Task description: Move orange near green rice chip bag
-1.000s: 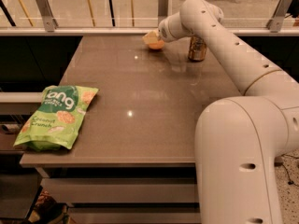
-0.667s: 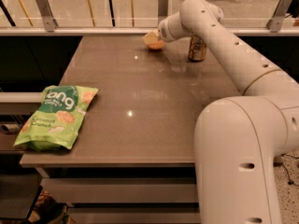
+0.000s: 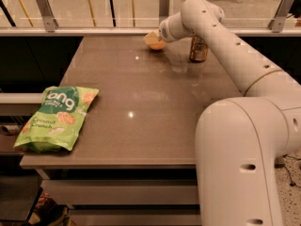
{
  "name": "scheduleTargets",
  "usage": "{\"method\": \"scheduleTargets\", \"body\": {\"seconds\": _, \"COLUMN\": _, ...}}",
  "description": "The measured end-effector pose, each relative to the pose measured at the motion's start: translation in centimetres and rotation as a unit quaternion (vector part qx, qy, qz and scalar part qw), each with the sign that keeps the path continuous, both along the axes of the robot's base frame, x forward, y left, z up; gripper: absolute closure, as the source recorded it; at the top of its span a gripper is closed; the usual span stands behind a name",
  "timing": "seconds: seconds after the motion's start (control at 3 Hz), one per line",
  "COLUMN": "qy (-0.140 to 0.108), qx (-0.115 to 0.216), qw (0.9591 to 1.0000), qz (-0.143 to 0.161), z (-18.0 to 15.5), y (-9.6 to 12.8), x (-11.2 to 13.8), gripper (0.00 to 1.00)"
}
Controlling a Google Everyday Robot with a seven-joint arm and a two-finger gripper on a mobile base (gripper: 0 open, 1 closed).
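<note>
Orange (image 3: 158, 45) sits at the far edge of the table (image 3: 141, 88), at the gripper (image 3: 153, 38), near a can (image 3: 199, 48); whether the gripper grasps it cannot be told. Green rice chip bag (image 3: 59, 117) lies at the near left corner, open surface between

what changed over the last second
Nothing visibly moved, and nothing was picked up or let go. The gripper stays at the orange by the far edge of the table. The bag lies at the near left corner and the can stands to the right of the orange, both as before.
</note>
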State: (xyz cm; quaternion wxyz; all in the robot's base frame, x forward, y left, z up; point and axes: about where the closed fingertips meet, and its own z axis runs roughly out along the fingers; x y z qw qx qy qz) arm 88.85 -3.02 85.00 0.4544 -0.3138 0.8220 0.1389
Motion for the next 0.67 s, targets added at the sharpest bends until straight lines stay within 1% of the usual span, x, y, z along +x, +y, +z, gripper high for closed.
{"method": "scheduleTargets", "body": {"seconds": 0.67, "qy": 0.0, "qx": 0.0, "qw": 1.0, "qz": 0.0, "z": 0.1, "y": 0.01, "x": 0.0, "gripper": 1.0}}
